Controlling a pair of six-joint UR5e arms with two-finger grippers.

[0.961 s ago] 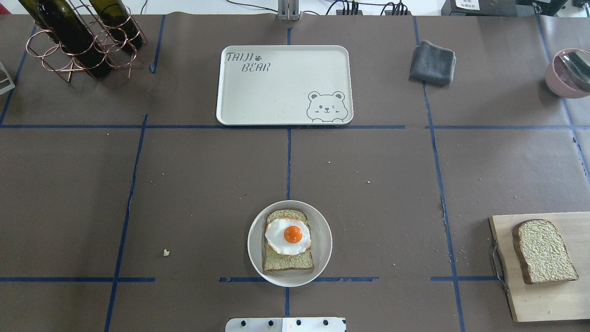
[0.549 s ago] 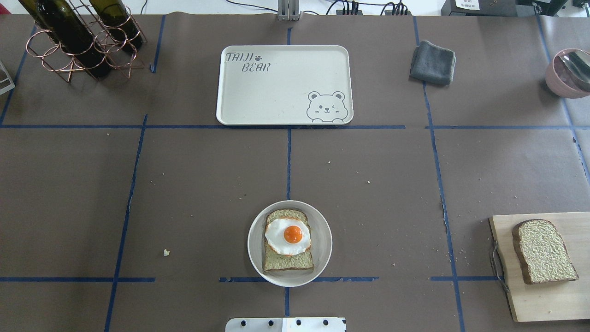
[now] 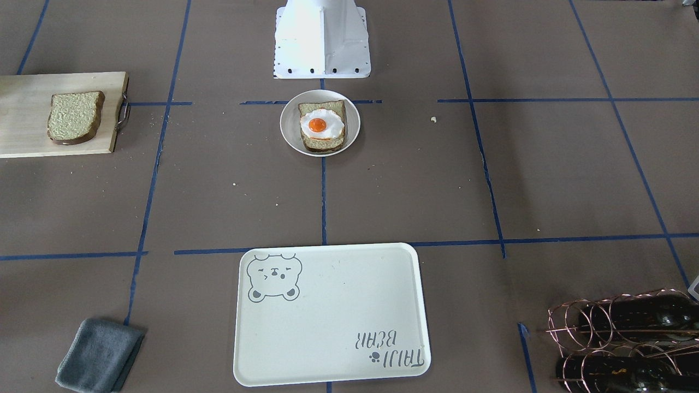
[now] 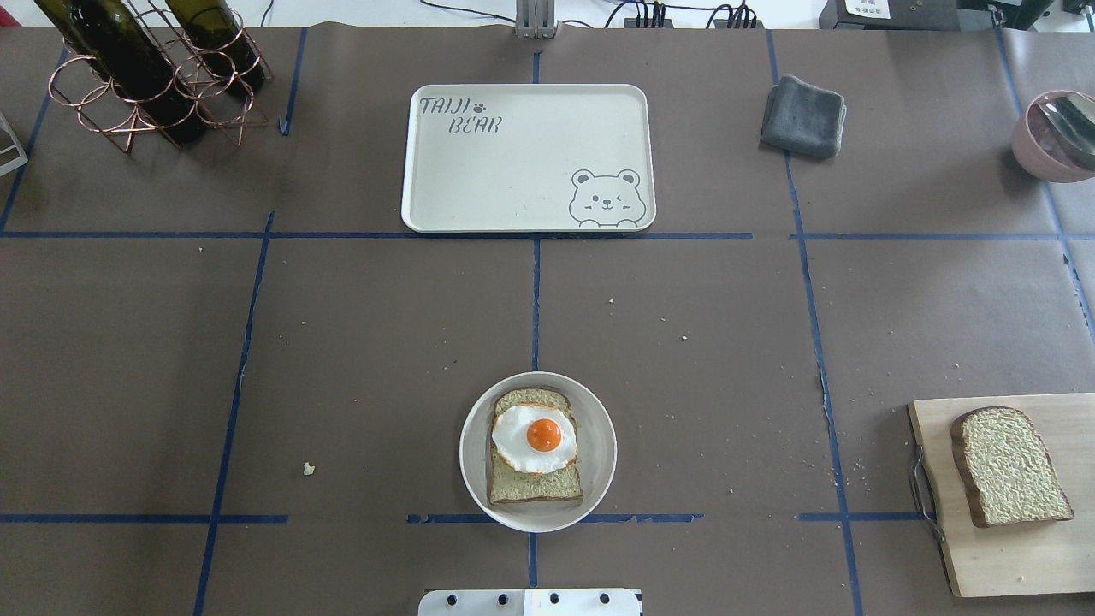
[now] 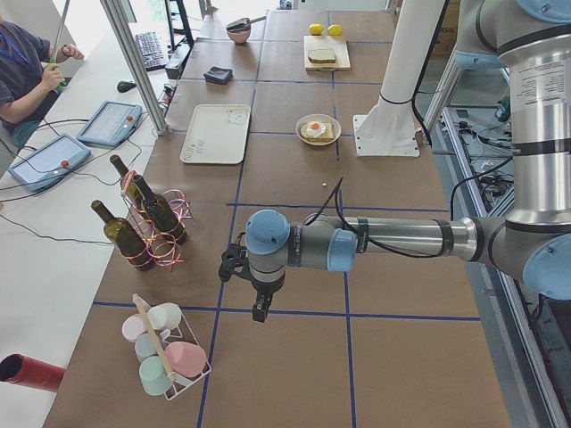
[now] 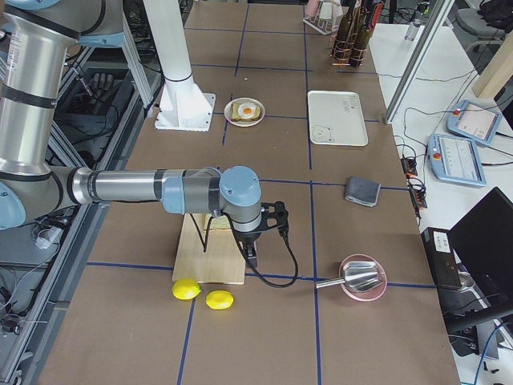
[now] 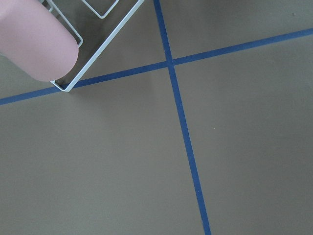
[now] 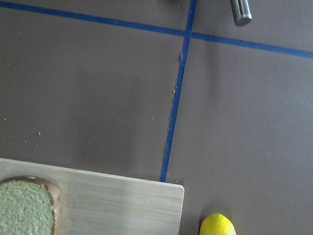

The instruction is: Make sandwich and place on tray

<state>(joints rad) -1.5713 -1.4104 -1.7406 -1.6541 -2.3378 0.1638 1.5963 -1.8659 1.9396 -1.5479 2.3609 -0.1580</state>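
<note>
One tan bread slice lies on a small round white plate near the robot base, with a white fried egg on top. The second bread slice lies on the wooden cutting board at the right; its corner shows in the right wrist view. The cream tray with the bear drawing sits at the far middle with nothing on it. My left gripper hangs over bare table far to the left. My right gripper hangs by the board's outer end. I cannot tell whether either is open.
A copper rack of wine bottles stands far left, a grey cloth far right, a pink bowl with a spoon beyond it. Two lemons lie past the board. A wire rack of cups stands by the left gripper.
</note>
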